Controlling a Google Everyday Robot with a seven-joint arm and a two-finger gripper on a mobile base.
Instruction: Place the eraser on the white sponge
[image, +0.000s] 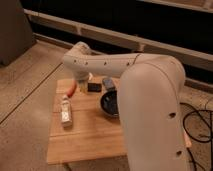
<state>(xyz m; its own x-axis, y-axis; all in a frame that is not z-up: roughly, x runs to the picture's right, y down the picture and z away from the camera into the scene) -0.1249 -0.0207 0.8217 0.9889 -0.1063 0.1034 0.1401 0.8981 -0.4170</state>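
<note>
The eraser (93, 87), a small dark block, is up at my gripper, above the wooden table (95, 135). My gripper (83, 80) hangs at the end of the white arm just left of the eraser, above the table's far left part, shut. The white sponge (66, 113) is a pale oblong on the left side of the table, nearer than the gripper.
A red-orange pepper-like item (73, 90) lies just left of and below the gripper. A black bowl (109, 103) stands right of the eraser, with a grey-blue object (107, 82) behind it. My bulky arm (150, 100) covers the table's right side. Cables (200, 125) lie on the floor at right.
</note>
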